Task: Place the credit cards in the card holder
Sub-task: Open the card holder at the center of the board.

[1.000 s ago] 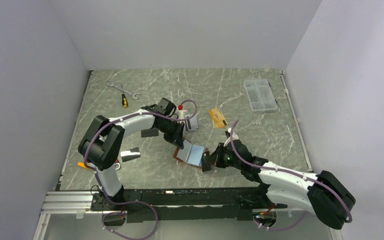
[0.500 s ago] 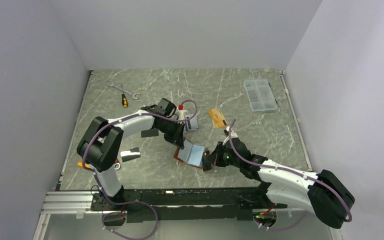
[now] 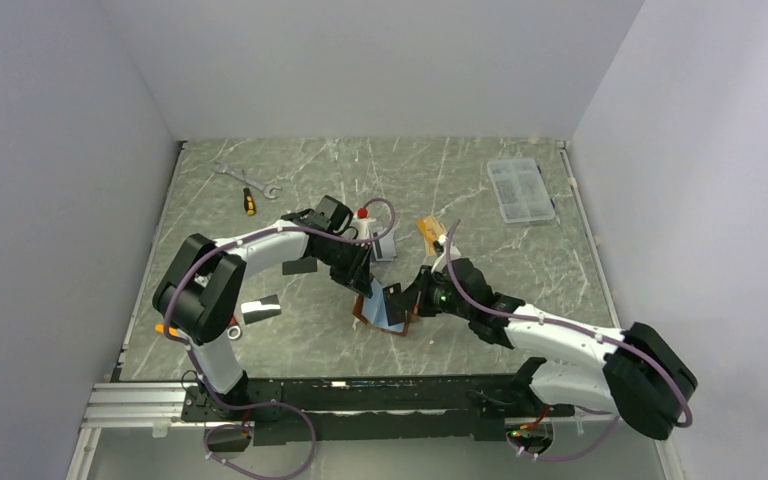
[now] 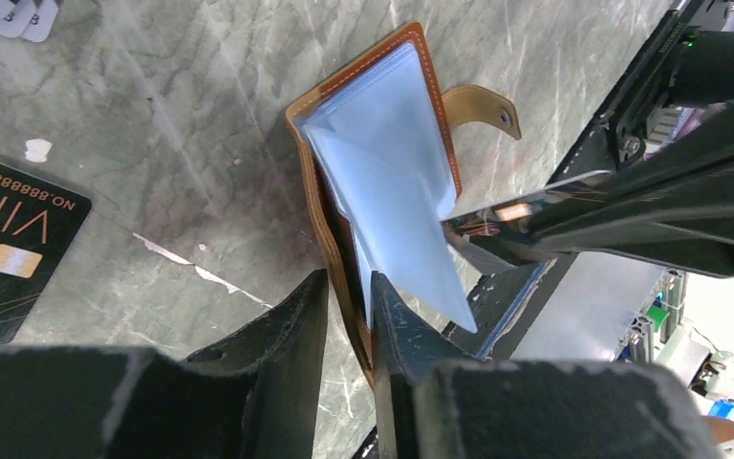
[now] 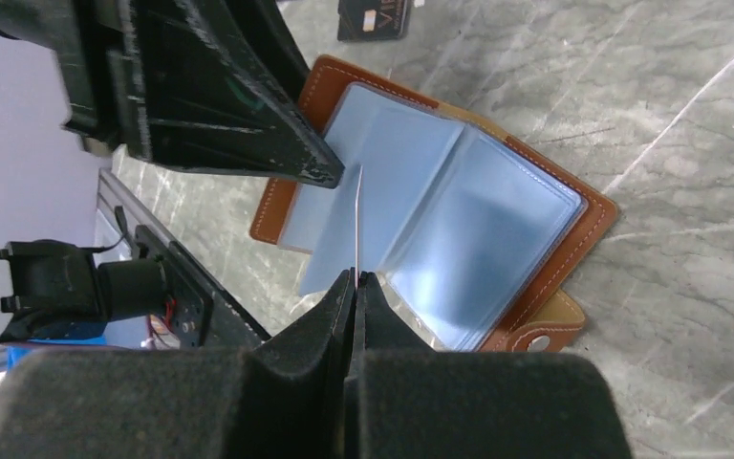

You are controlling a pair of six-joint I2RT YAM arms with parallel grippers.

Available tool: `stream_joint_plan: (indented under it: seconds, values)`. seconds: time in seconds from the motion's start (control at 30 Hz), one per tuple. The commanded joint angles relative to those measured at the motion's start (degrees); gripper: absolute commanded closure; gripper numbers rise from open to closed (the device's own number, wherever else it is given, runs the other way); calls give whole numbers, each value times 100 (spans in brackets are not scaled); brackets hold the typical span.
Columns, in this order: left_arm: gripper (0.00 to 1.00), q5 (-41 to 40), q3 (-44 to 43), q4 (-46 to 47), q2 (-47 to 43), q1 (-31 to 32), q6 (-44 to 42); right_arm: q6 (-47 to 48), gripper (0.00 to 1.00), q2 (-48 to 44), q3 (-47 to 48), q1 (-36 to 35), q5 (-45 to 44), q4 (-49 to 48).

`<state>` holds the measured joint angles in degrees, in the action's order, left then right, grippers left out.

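Nearest the front edge of the tabletop [image 3: 560, 290], toward its left side: a silver-grey striped card [image 3: 260, 308], flat and alone.

Right of it, about midway between the side edges: the card holder [image 3: 385, 308], spread open, tan leather down, light blue sleeves up, snap tab [image 4: 483, 100] resting on the stone. Straddled at one cover edge by the left gripper [image 4: 349, 306], fingers only a narrow slit apart with the leather between them; cannot tell whether pressing it or just clear of it. Met from the opposite side by the right gripper [image 5: 356, 282], clenched tight on a thin black card [image 5: 356, 215], seen edge-on from its own wrist, upright, leading edge down among the blue sleeves.

Farther back: a black card [image 3: 300, 266] left of the left gripper, a grey card [image 3: 385, 248] partly under that arm's wrist, and an orange card [image 3: 428, 230] to the right, crossed by the right arm's cable.

Near the far right corner: a clear compartment box [image 3: 520, 188]. Toward the far left corner: a yellow-handled screwdriver [image 3: 249, 201], then a wrench [image 3: 245, 176] beyond it.
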<state>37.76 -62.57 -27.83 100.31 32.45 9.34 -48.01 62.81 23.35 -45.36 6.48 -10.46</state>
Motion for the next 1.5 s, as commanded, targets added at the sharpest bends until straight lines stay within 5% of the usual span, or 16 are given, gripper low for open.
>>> stream_joint_plan:
  seconds: [0.0, 0.53, 1.47]
  values:
    - [70, 405, 79, 216, -102, 9, 94, -35, 100, 565, 84, -41, 283, -734]
    - [59, 978, 161, 265, -47, -545, 130, -81, 100, 1770, 381, -76, 605, -1568]
    - [57, 1139, -416, -243, 85, -1188, -143, 126, 100, 2245, 631, -306, 340, -1003]
